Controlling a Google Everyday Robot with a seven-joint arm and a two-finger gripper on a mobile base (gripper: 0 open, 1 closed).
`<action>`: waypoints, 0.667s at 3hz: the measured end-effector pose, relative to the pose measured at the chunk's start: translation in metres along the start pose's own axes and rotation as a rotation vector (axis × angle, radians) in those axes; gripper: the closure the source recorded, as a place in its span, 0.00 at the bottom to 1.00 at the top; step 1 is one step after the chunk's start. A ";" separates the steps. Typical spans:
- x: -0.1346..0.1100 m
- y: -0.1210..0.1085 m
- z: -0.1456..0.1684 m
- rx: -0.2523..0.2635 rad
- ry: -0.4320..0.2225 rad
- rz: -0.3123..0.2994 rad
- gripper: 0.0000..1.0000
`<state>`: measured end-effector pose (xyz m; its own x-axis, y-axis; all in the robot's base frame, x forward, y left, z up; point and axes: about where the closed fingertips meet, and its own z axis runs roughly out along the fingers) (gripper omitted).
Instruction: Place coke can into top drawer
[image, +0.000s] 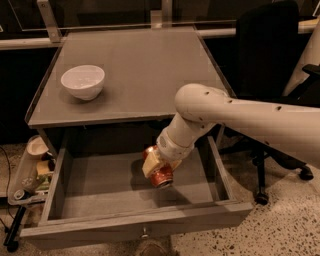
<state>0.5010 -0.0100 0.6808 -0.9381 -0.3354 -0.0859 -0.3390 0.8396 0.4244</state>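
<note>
The gripper (156, 167) hangs over the open drawer (95, 195), clamped on the can (162, 176). It covers the can's upper half, and the lettering is too blurred to read. The arm (240, 120) runs off the right edge, so its base is unseen, and it hides the drawer's back right corner. The drawer's back lies in shadow under the table (140, 65). The chair (265, 50) is partly hidden behind the arm. Clutter (35, 170) at the left edge is too blurred to name.
</note>
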 end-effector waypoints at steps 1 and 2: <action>-0.010 -0.005 0.013 -0.030 -0.049 0.042 1.00; -0.014 -0.013 0.028 -0.059 -0.096 0.089 1.00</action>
<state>0.5165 -0.0044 0.6512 -0.9676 -0.2160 -0.1303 -0.2523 0.8367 0.4860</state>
